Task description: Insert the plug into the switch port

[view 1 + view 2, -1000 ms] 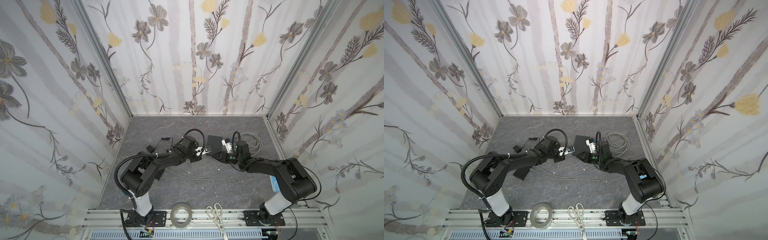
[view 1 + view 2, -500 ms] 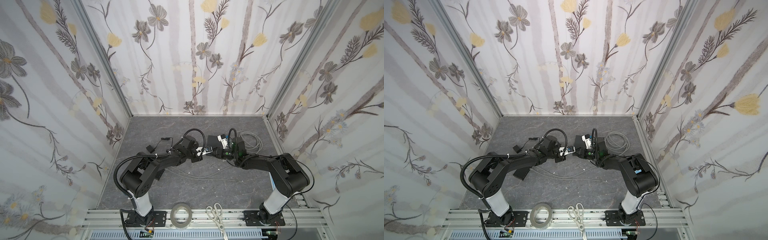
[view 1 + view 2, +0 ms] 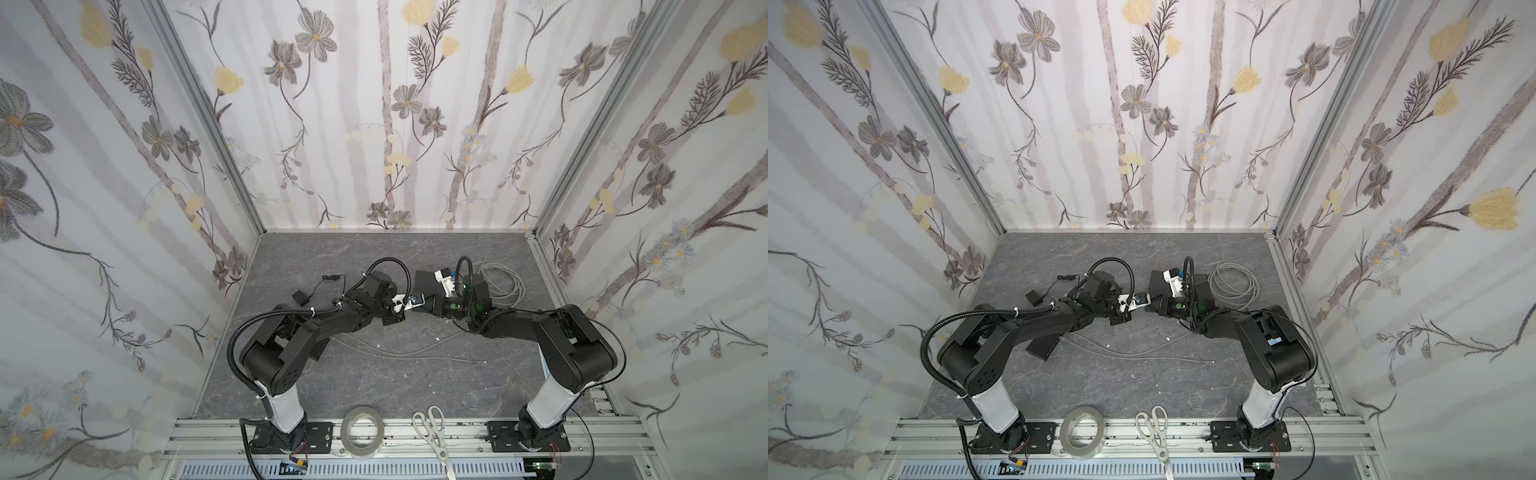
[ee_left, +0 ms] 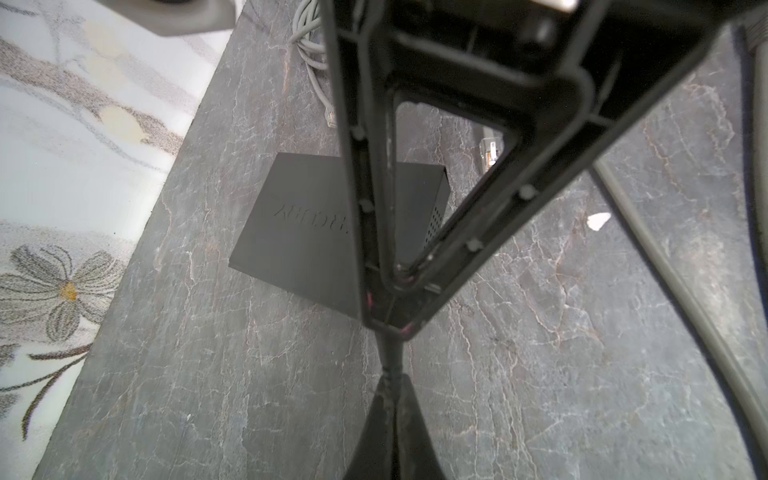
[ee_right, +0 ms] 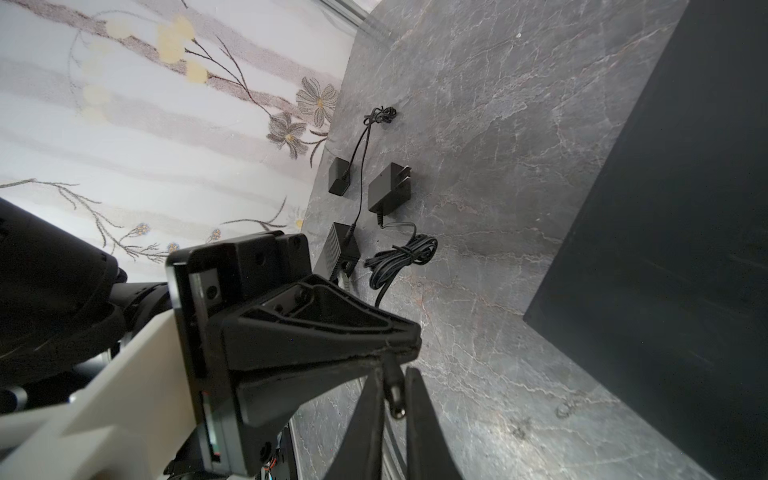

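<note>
Plug (image 5: pixel 394 392) at left gripper (image 5: pixel 409 348) tip, within right gripper (image 5: pixel 393 370): wrist views only.

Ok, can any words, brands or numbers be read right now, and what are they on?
"...RCURY": raised letters on top of the black box, upside down in the left wrist view. The start is hidden and the reading is unsure.
Power adapters: no label can be read.
Everything else in both top views: too small to read, or no text.
</note>
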You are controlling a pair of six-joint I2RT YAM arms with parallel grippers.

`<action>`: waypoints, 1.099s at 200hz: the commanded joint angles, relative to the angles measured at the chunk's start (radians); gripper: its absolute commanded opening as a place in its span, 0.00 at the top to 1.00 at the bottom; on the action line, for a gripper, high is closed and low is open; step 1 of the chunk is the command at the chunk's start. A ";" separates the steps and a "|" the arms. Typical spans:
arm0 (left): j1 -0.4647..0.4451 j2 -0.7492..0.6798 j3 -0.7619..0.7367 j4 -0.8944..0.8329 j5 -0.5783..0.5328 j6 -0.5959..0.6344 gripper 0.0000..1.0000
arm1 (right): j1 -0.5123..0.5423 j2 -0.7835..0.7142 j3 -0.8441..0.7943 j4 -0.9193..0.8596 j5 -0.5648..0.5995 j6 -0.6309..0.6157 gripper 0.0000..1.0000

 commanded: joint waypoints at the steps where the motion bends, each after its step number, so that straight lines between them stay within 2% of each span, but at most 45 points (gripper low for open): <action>1: -0.002 -0.014 -0.010 0.024 0.050 0.019 0.96 | 0.002 0.006 0.005 0.044 0.011 0.005 0.91; 12: -0.001 -0.016 -0.021 0.046 0.054 0.016 0.83 | 0.001 0.006 0.003 0.045 0.009 0.004 0.92; 24: -0.003 -0.019 -0.037 0.077 0.054 0.009 0.61 | 0.001 0.007 0.002 0.047 0.008 0.005 0.92; 30: -0.001 -0.020 -0.041 0.091 0.051 0.006 0.58 | 0.002 0.007 0.001 0.048 0.008 0.006 0.93; 57: 0.004 -0.026 -0.051 0.111 0.058 -0.005 0.60 | 0.001 0.006 -0.003 0.050 0.007 0.004 0.93; 84: 0.018 -0.040 -0.065 0.134 0.082 -0.026 0.76 | 0.002 0.004 -0.006 0.051 0.006 0.004 0.93; 220: 0.034 -0.025 -0.043 0.101 0.161 -0.040 0.77 | 0.001 0.021 -0.041 0.187 -0.054 0.067 0.94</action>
